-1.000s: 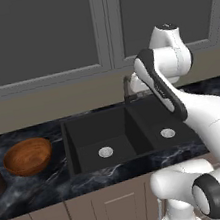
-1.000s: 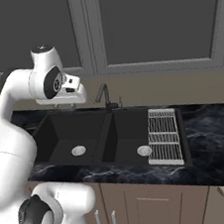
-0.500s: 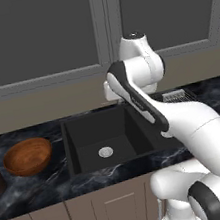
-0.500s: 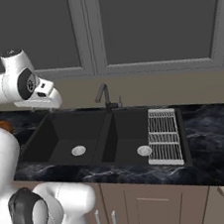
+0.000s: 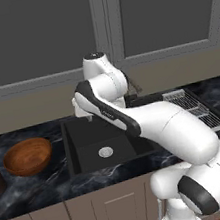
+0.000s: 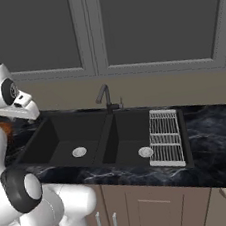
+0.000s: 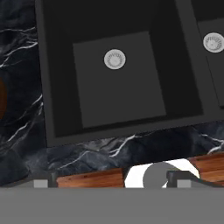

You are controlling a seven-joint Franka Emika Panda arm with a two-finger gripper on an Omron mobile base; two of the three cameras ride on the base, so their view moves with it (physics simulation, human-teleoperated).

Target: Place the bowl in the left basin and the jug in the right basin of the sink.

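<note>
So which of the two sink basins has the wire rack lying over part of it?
The right basin; the wire rack covers its right side. The left basin is uncovered.
</note>
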